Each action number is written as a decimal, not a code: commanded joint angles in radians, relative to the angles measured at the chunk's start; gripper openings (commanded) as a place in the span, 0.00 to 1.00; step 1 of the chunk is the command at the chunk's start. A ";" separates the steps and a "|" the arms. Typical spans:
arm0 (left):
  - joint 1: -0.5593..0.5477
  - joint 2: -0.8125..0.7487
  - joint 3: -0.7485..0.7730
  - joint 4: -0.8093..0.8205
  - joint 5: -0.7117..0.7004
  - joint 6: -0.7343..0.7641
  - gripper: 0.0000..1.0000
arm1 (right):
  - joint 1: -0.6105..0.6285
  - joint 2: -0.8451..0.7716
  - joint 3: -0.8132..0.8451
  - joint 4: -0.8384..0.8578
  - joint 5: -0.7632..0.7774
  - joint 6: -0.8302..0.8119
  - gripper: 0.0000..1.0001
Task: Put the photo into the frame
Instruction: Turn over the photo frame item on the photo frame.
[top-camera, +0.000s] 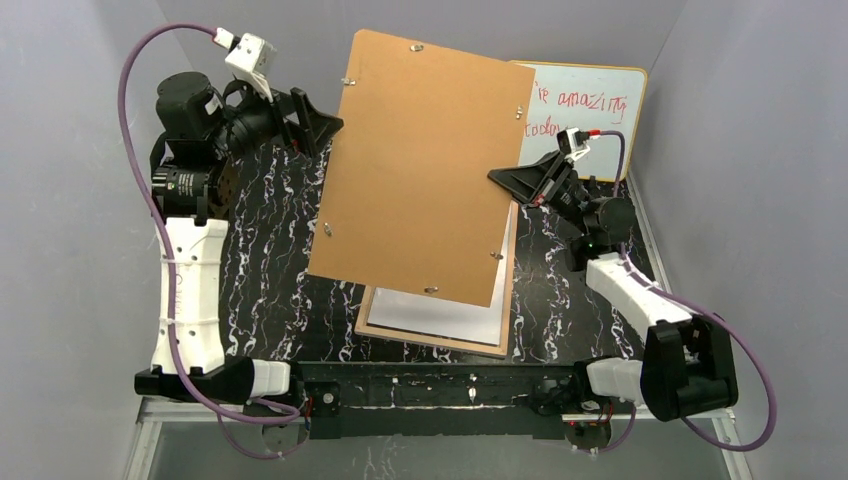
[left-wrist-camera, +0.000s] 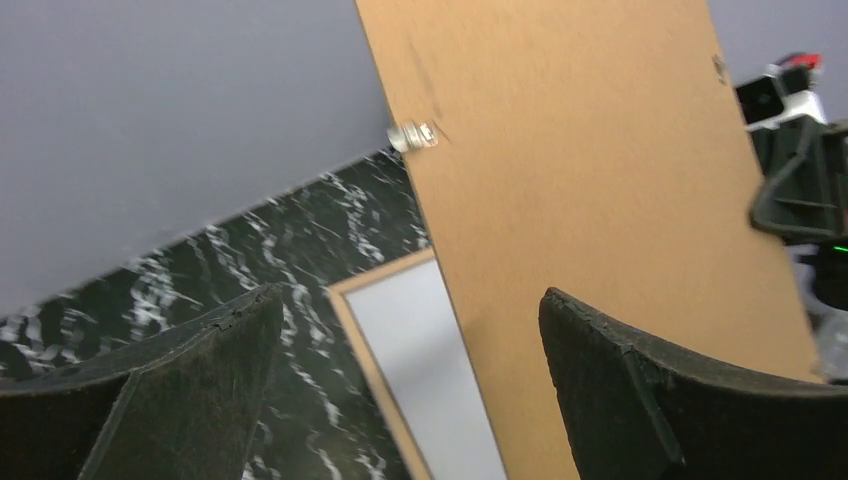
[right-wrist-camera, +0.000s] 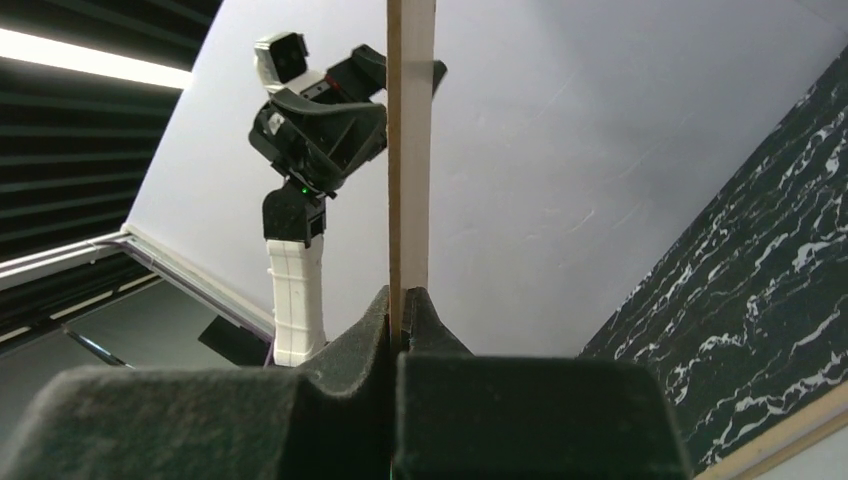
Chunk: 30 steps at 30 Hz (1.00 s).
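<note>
Brown hardboard backing panel (top-camera: 420, 160) hangs pinched in your right gripper (top-camera: 505, 178); left gripper (top-camera: 320, 122) gapes empty beside it. Under it, tan wooden frame (top-camera: 430, 344) seemingly holds the white-backed photo (top-camera: 430, 315); backing not yet fitted.

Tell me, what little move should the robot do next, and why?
Probably draw the left tool back from the brown board: it stands open, holding nothing, while the right tool is shut on the board's edge, above the frame.
</note>
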<state>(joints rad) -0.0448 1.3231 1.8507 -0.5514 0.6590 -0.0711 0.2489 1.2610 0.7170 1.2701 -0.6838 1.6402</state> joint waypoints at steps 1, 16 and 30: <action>0.005 0.003 0.022 0.084 -0.182 0.143 0.97 | 0.003 -0.094 0.047 -0.139 -0.027 -0.095 0.01; 0.004 0.106 -0.048 0.043 -0.446 0.288 0.87 | 0.004 -0.135 0.142 -0.525 -0.174 -0.229 0.01; -0.056 0.075 -0.242 0.009 -0.425 0.282 0.84 | 0.026 -0.082 0.115 -0.496 -0.137 -0.215 0.01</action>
<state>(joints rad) -0.0708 1.4425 1.6463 -0.5236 0.2237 0.2020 0.2581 1.1728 0.7982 0.6834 -0.8505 1.4033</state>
